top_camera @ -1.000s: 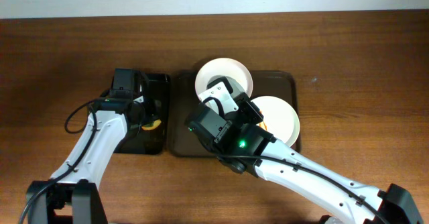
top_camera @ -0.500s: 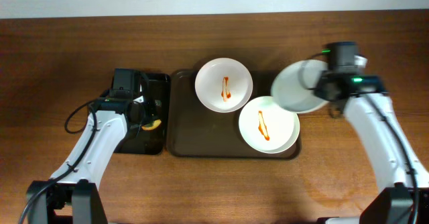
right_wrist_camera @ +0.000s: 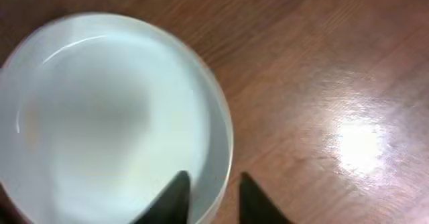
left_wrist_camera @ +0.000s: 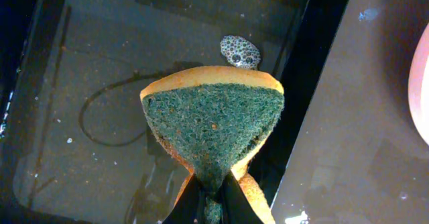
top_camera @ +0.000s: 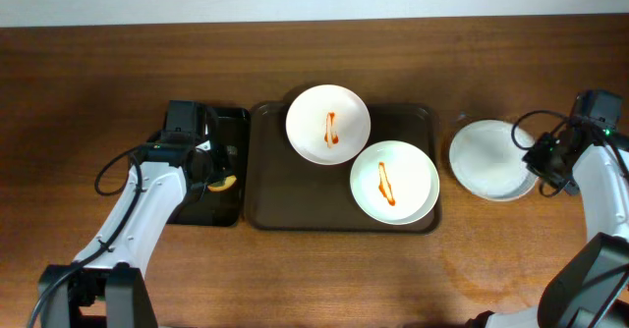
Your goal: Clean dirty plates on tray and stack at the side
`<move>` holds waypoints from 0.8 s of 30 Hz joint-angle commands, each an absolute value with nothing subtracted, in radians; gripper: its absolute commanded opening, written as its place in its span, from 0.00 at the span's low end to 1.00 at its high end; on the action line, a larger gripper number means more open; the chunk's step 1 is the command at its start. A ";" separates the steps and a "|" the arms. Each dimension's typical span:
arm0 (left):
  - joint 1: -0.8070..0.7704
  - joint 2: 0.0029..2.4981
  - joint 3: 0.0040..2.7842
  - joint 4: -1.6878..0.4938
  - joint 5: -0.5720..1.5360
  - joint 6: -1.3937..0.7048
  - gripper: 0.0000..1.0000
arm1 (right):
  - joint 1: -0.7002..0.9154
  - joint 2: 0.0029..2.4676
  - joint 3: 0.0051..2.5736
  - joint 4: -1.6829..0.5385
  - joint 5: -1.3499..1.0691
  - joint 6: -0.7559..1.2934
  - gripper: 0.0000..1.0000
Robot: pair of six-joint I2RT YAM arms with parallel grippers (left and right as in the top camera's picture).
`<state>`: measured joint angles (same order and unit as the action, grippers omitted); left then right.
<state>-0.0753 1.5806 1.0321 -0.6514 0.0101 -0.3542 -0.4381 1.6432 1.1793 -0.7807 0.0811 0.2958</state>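
Two sauce-streaked plates sit on the brown tray (top_camera: 265, 186). The rear plate (top_camera: 328, 124) overhangs its far rim and the front plate (top_camera: 394, 182) lies at its right end, their edges meeting. A plain white plate (top_camera: 491, 159) rests on the tabletop (top_camera: 98, 73) just right of the tray. The right tool (right_wrist_camera: 214, 200) straddles its near rim, and whether it grips cannot be told. The left tool (left_wrist_camera: 213, 210) pinches a folded green-faced sponge (left_wrist_camera: 213, 127) above the wet black tray (left_wrist_camera: 67, 83).

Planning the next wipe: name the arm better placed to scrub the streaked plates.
Left: the left pincer grips the green-faced orange sponge beside the brown rectangular tray; the right pincer straddles the rim of the clean white plate.
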 commanded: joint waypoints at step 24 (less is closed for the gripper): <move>-0.069 1.586 1.033 -0.660 0.003 -0.335 0.00 | -0.032 1.645 0.915 -0.814 -0.284 0.271 0.38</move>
